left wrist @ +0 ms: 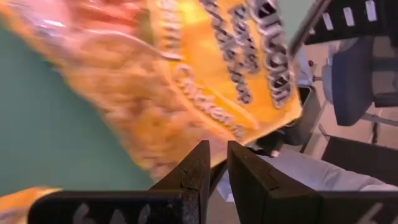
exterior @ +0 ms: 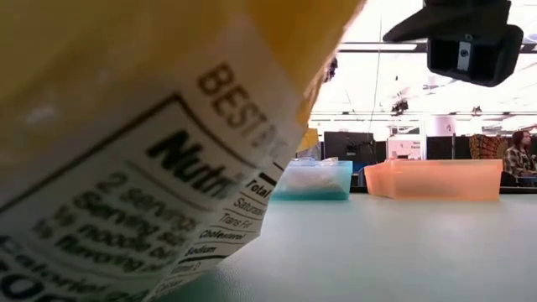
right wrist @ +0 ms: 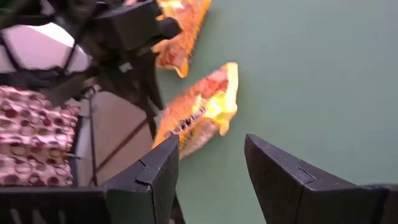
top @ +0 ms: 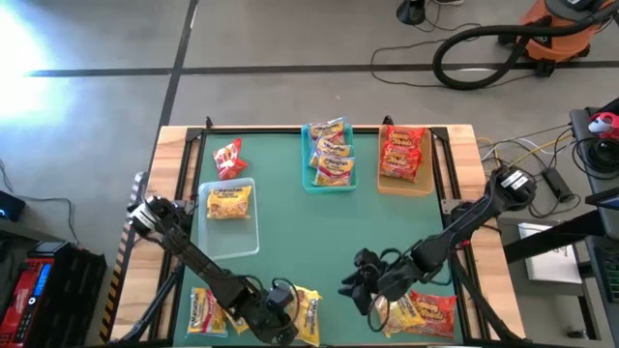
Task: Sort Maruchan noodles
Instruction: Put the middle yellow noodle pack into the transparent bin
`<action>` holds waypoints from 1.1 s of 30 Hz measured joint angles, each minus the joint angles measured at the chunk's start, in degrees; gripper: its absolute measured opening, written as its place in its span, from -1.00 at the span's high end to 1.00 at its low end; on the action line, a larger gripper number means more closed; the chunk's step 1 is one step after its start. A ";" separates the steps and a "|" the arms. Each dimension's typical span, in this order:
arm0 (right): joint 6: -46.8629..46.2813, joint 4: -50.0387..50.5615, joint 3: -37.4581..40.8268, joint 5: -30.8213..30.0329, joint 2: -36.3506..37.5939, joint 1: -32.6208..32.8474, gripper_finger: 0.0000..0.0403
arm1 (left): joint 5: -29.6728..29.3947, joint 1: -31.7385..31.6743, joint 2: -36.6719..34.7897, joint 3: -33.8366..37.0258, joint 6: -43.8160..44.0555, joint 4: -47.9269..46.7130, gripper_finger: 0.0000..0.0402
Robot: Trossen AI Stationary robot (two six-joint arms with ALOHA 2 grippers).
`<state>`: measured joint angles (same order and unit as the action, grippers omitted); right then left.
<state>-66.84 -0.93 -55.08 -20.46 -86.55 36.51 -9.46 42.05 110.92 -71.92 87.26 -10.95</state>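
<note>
1. High view: teal tray [top: 311, 183], tan tray [top: 424, 184] and clear tray [top: 242, 235] hold sorted packets; one red packet [top: 228, 159] loose at 11 o'clock, more packets at 6 o'clock.
2. Left wrist view: left pincer [left wrist: 215, 167] clenched on a yellow packet [left wrist: 205, 81].
3. Right wrist view: right pincer [right wrist: 210, 163] released, above bare table, an orange-yellow packet [right wrist: 198, 112] off to the left.

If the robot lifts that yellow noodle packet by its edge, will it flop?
Probably only a little. The yellow noodle packet that the left pincer pinches looks crinkly and thin at the edge, but its middle likely stays stiff. It seems light, and its shiny wrapper might slip.
</note>
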 joint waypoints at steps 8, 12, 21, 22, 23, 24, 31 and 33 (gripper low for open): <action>0.83 2.31 -5.44 4.16 -4.82 0.79 0.15 | -0.47 -0.56 6.58 -7.89 -1.41 -4.52 0.81; 0.84 5.24 -7.01 4.54 -5.23 1.49 0.15 | -3.78 -2.09 7.45 -9.51 -1.90 -9.17 0.81; -0.79 6.71 -7.23 3.46 -4.25 3.25 0.15 | -9.36 -8.77 7.41 -7.54 -1.94 -11.89 0.81; -1.17 6.24 -7.24 3.29 -4.48 3.28 0.15 | -9.97 -9.84 7.43 -7.50 -1.94 -11.64 0.81; -1.67 6.03 -7.33 2.87 -4.66 3.34 0.15 | -10.66 -10.87 7.45 -7.43 -1.93 -11.50 0.81; -2.11 6.19 -7.28 2.45 -4.83 3.38 0.15 | -11.18 -11.89 7.45 -7.33 -1.94 -11.18 0.81; -1.59 7.47 -7.09 -2.41 -7.78 3.34 0.15 | -14.90 -17.84 8.02 -7.79 -4.91 -5.21 0.81; -1.70 8.68 -7.09 -4.35 -8.72 3.15 0.15 | -15.77 -18.65 7.60 -8.14 -6.71 -4.06 0.81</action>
<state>-68.54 7.75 -62.17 -24.82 -95.27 39.66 -25.23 23.39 118.52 -80.06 80.55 -15.01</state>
